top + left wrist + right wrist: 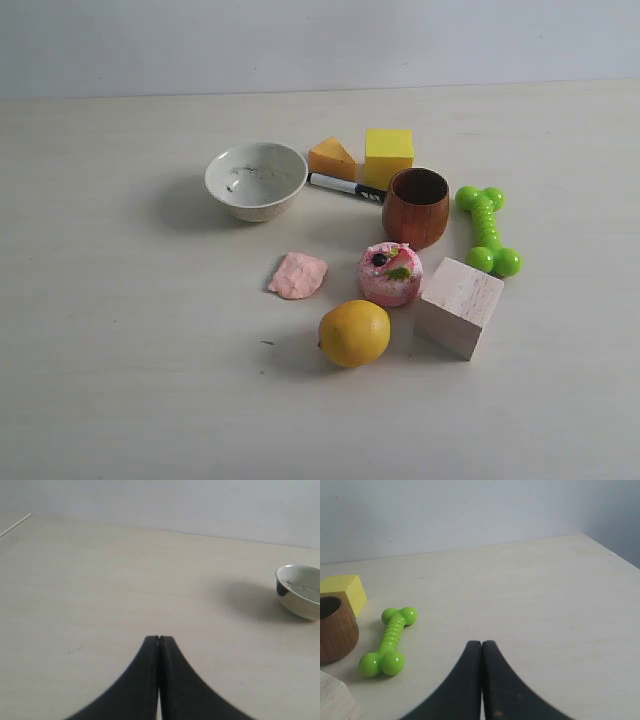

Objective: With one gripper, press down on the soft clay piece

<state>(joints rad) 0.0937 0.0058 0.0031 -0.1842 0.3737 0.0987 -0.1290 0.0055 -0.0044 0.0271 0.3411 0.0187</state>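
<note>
While both black grippers hang away from the objects with their jaws pressed together, the small pale pink, flattish lump of soft clay (297,275) lies untouched on the table, just left of the round pink cake-like toy (390,273) in the exterior view.
Neither arm shows in that view. The left gripper (158,639) faces bare table, just left of the white ceramic bowl (300,600), which stands beyond the cake toy and to its left, so it looks better placed than the right gripper (481,643) for this 1 press. Closed jaws should serve as a blunt tip. I would bring it straight down over the clay's middle from the side away from the cake toy, clear of the round yellow fruit (354,333) just in front of the toy, push gently since the clay likely yields, then lift vertically in case it sticks.
</note>
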